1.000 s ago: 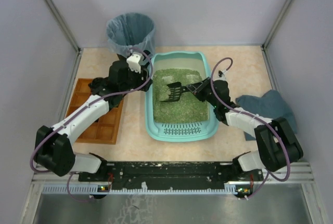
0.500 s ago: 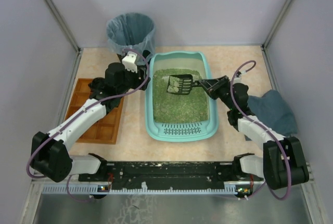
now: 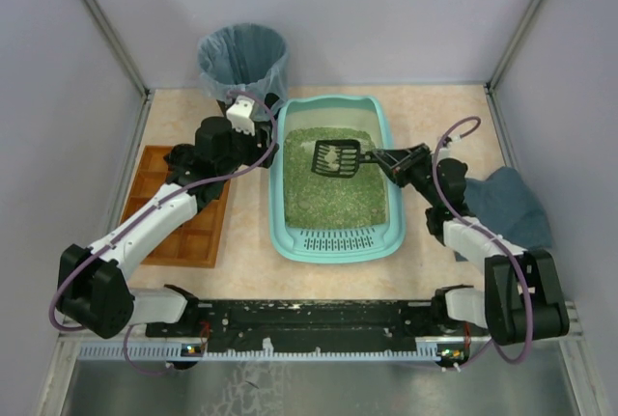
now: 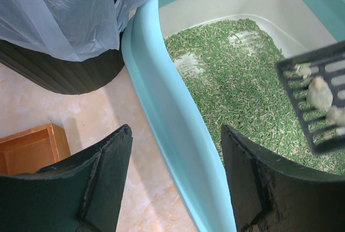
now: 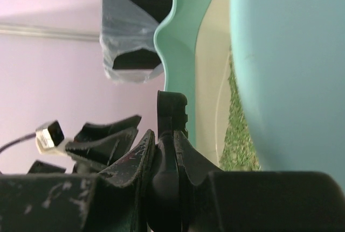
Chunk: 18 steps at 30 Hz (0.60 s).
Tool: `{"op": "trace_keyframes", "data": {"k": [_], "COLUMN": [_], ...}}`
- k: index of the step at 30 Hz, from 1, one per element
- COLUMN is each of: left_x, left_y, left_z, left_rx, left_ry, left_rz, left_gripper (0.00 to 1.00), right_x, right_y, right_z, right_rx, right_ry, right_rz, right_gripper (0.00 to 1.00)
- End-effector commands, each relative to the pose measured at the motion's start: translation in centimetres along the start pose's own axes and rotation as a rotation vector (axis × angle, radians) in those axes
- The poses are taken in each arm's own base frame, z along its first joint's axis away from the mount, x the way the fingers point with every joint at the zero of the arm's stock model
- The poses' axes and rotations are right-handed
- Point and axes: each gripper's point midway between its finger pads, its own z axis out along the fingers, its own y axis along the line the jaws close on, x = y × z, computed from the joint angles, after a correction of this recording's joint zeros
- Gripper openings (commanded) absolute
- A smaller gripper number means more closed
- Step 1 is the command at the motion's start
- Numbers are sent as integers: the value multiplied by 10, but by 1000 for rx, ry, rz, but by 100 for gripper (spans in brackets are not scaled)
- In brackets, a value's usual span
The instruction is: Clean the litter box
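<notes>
Beige tabletop (image 3: 444,117) inside pale walls. The left end effector (image 4: 177,156) hovers by the wall of the large teal plastic litter box (image 3: 338,240), jaws parted. The right end effector (image 3: 388,158) clamps a black slotted plastic scoop (image 3: 335,157) of pale clumps (image 4: 319,93) over the litter (image 3: 333,199); tilting it could spill them.

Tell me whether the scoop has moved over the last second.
Yes. The scoop has risen higher above the litter and carries clumps.
</notes>
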Motion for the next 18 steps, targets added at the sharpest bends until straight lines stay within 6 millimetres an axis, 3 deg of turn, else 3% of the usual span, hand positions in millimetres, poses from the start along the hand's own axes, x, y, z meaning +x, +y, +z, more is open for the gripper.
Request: {"op": "trace_keyframes", "data": {"k": [1, 3, 4, 8, 12, 16, 18], "left_x": [-10, -10, -10, -13, -18, -20, -22], "left_y": [-2, 0, 1, 9, 28, 44, 50], "left_z": [0, 0, -1, -1, -4, -6, -7], "left_rx": [3, -6, -9, -11, -16, -41, -43], "left_ry": [-33, -27, -29, -37, -48, -63, -66], "left_rz": [-9, -16, -17, -56, -136, -178, -202], "left_gripper": [73, 72, 72, 73, 73, 73, 73], "right_x": [2, -16, -15, 14, -12, 21, 3], "right_y": [34, 18, 21, 44, 18, 42, 27], "right_z": [1, -4, -5, 4, -4, 5, 2], "right_rx": [-114, -65, -79, -130, -64, -128, -76], "right_ry": [33, -50, -44, 87, -28, 125, 53], "right_rz": [-62, -15, -13, -85, -21, -89, -82], "right_gripper": [0, 0, 0, 0, 0, 0, 0]}}
